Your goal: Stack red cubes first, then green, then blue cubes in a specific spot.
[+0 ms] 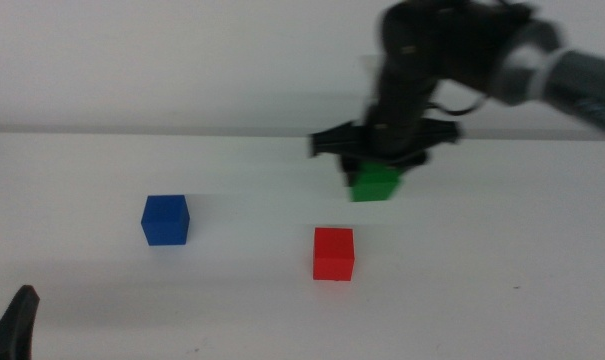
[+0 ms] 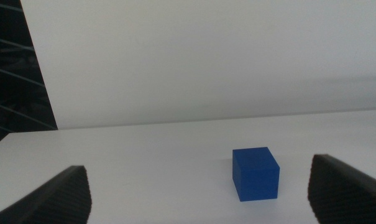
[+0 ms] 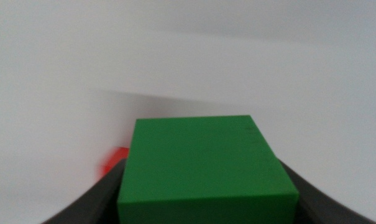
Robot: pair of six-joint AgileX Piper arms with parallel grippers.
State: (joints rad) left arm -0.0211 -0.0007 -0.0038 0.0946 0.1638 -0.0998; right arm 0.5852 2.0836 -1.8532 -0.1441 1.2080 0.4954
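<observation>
The red cube (image 1: pixel 333 252) rests alone on the white table near the middle. Behind it and slightly to the right, the green cube (image 1: pixel 374 184) hangs off the table, with my right gripper (image 1: pixel 378 168) shut on it from above. In the right wrist view the green cube (image 3: pixel 203 165) fills the space between the jaws, and a sliver of the red cube (image 3: pixel 115 160) shows beyond it. The blue cube (image 1: pixel 165 219) sits on the table at the left; the left wrist view shows the blue cube (image 2: pixel 255 173) ahead of my open left gripper (image 2: pixel 200 193), which waits at the lower left corner.
Only the white tabletop (image 1: pixel 482 280) surrounds the cubes. The right arm (image 1: pixel 542 70) reaches in from the upper right.
</observation>
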